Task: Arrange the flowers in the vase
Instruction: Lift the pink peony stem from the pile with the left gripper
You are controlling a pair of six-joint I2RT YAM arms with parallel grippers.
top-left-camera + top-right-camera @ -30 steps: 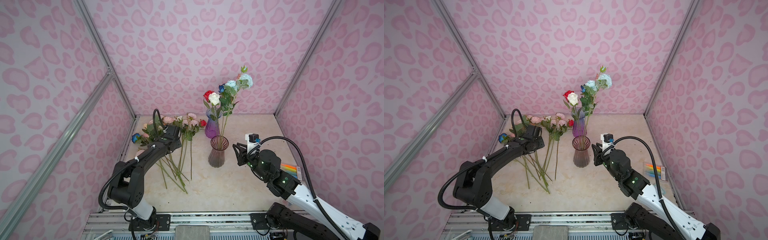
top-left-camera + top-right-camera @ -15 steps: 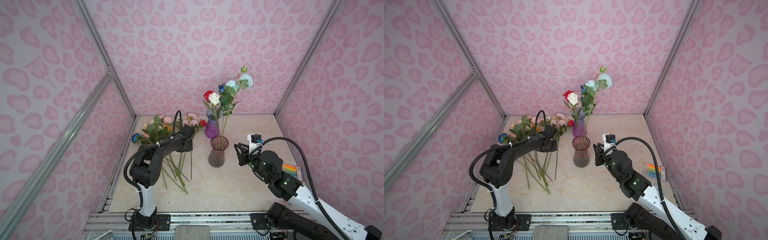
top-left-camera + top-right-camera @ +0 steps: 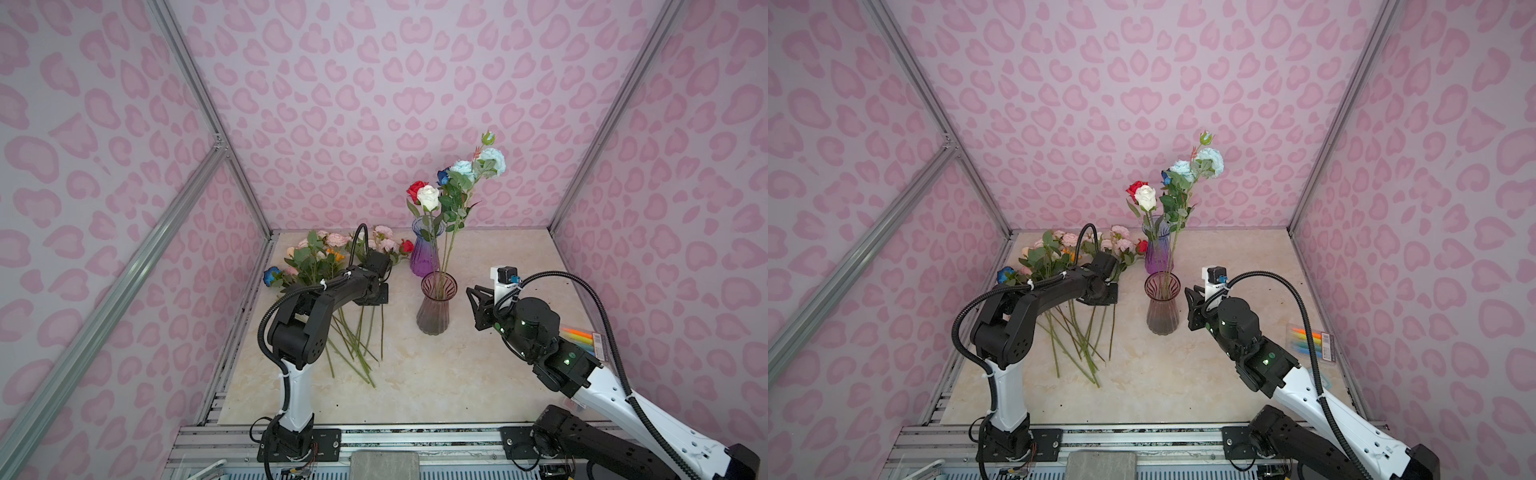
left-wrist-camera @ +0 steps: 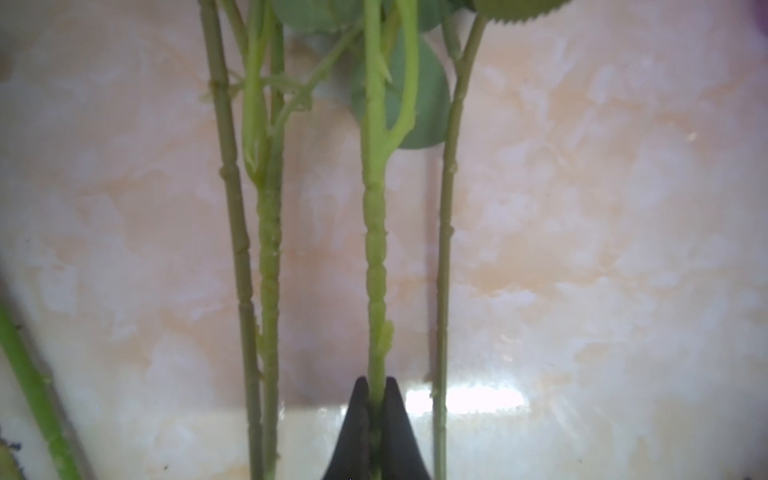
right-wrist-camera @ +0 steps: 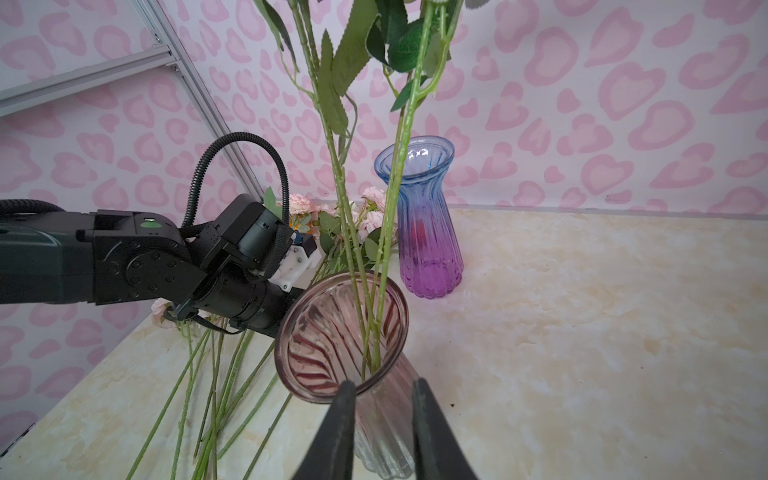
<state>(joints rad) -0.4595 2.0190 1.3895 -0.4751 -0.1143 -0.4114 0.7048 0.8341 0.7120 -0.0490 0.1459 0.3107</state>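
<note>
**Left gripper pinching one stem in the flower pile; right gripper beside the vase**

The loose flowers [image 3: 316, 253] lie on the marble-look tabletop [image 3: 415, 374] at the left of both top views. Their heads point toward the back wall and their stems fan toward the front. The left gripper [image 4: 376, 384] is down among them. In the left wrist view its two black fingertips are pressed together on a single knobbly green stem [image 4: 375, 249], and other stems lie free on either side.

Near the middle of the table the smoky-pink glass vase [image 3: 434, 309] stands upright with several leafy stems in it. These standing flowers [image 3: 461, 168], with red, white, blue and pale blue heads, rise high above its rim. A blue-to-purple vase [image 3: 423, 253] stands just behind it.

The right gripper [image 5: 382, 384] hovers at rim height just beside the smoky-pink glass vase, on its right. Its jaws are parted by a modest gap and hold nothing. Whether a fingertip touches the glass cannot be told.
</note>
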